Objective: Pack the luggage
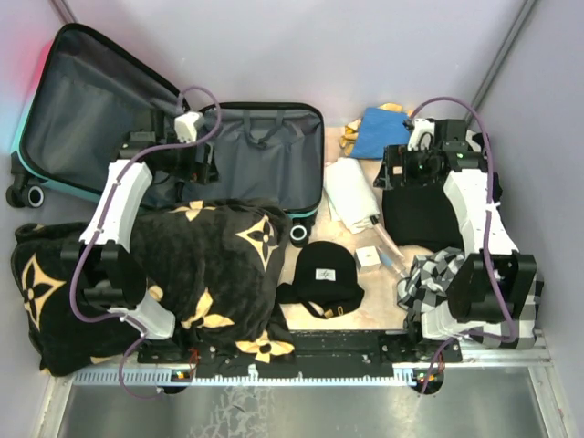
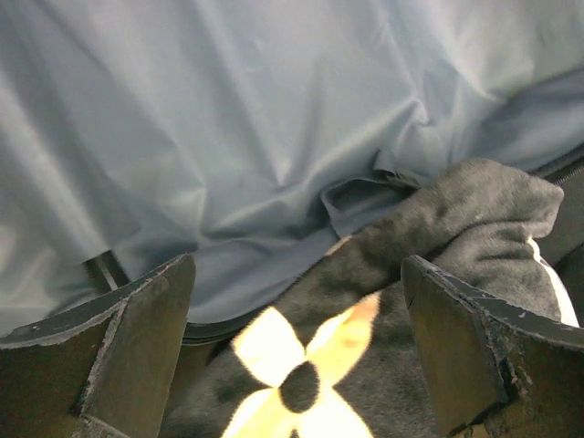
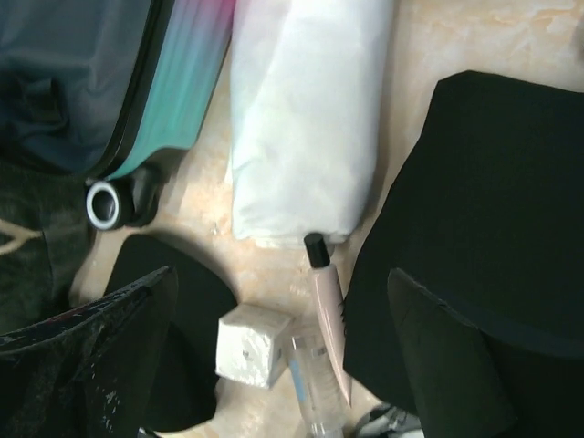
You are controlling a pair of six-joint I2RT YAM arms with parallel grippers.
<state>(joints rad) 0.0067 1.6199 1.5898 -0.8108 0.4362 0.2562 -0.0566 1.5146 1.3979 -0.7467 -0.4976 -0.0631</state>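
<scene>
The luggage (image 1: pixel 260 151) lies open at the back left, its lid (image 1: pixel 82 100) raised and grey lining (image 2: pixel 228 119) showing; its teal shell edge and a wheel show in the right wrist view (image 3: pixel 173 100). The big black blanket with tan flowers (image 1: pixel 210 265) lies in front of it, one corner (image 2: pixel 438 228) over the suitcase rim. My left gripper (image 2: pixel 297 360) is open above that blanket edge, holding nothing. My right gripper (image 3: pixel 278 365) is open and empty above the table's small items, beside a folded black garment (image 3: pixel 484 228).
On the table lie a white folded cloth (image 3: pixel 301 119), a pink tube (image 3: pixel 328 310), a clear tube (image 3: pixel 315 379), a small white box (image 3: pixel 251 342), a black cap (image 1: pixel 327 274), a checkered cloth (image 1: pixel 429 274), and a blue cloth (image 1: pixel 381 132) with yellow items at the back.
</scene>
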